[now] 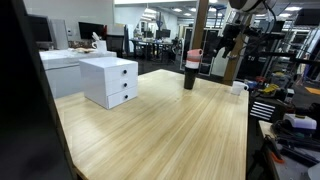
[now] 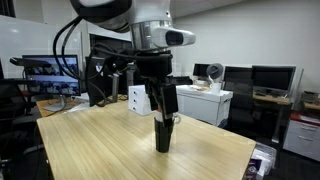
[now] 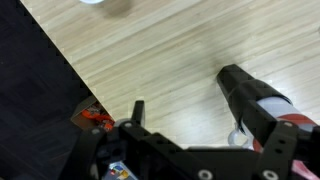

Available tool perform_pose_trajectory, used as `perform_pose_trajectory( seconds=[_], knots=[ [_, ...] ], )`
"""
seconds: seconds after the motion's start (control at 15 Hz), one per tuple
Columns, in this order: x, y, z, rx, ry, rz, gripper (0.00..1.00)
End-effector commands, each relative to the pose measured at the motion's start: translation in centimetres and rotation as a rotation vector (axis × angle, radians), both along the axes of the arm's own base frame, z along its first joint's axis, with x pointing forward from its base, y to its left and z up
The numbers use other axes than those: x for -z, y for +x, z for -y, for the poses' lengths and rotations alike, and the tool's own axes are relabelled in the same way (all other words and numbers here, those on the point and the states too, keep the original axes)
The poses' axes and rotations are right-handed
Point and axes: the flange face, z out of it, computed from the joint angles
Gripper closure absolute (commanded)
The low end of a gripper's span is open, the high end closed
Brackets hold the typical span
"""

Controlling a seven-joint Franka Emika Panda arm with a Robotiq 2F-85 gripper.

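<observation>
My gripper [image 3: 182,90] is open, its two black fingers spread wide over bare wooden table [image 3: 170,45] with nothing between them. A tall dark cup [image 2: 163,135] stands on the table; in an exterior view the gripper [image 2: 165,103] hangs just above it. From another angle the cup [image 1: 190,78] sits left of the gripper [image 1: 227,45], which hovers higher and to the side. In the wrist view a white and red object [image 3: 284,104] shows partly behind the right finger [image 3: 240,90]; what it is I cannot tell.
A white three-drawer unit [image 1: 110,80] stands on the table's left part. A small white object [image 1: 238,88] lies near the far right edge. The table edge drops to dark floor [image 3: 40,110] at the wrist view's left. Desks and monitors [image 2: 270,80] fill the background.
</observation>
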Motion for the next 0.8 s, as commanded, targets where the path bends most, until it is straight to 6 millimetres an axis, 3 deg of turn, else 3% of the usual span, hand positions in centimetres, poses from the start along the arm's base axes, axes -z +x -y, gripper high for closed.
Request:
perform_pose_trajectory(
  seconds=[0.0,0.73],
  knots=[
    [1.7,-1.4,-1.2,0.019,-0.014,-0.024,0.0],
    [6.9,-4.5,-1.2,0.045,-0.025,-0.115,0.0]
  ],
)
